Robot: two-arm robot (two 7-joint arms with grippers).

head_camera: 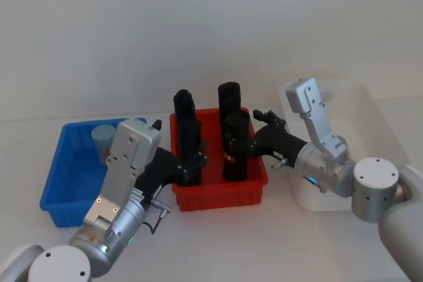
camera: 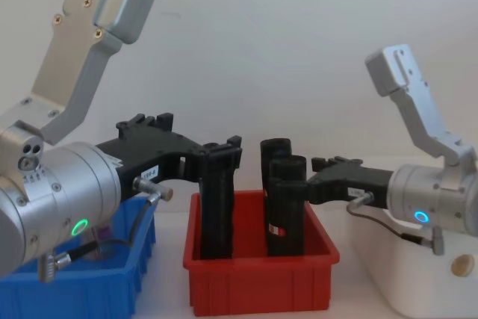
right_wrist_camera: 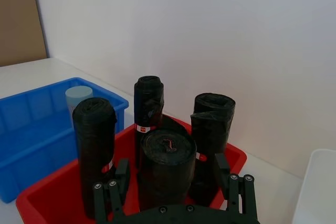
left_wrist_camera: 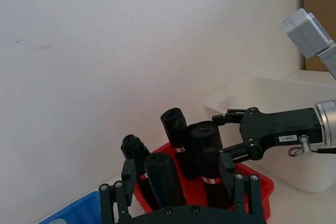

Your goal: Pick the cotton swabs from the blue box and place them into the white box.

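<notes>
Both my grippers, left (head_camera: 192, 163) & right (head_camera: 261, 130), hang spread, holding nothing, over the red bin (head_camera: 221, 193). Cotton swabs tub (head_camera: 103, 141) sits in blue box (head_camera: 66, 193)'s far corner. Left should swing back & drop straight onto its cap, clear of the rim.

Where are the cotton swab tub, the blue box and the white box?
cotton swab tub (head_camera: 102, 138), head view, its round cap.
blue box (head_camera: 55, 173), head view, left wall.
white box (head_camera: 386, 127), head view, right rim.

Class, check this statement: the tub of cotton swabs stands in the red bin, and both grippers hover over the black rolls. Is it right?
Not quite. The tub of cotton swabs stands in the blue box, as the head view shows. The red bin holds black rolls, and the left gripper and right gripper do hover over them.
</notes>
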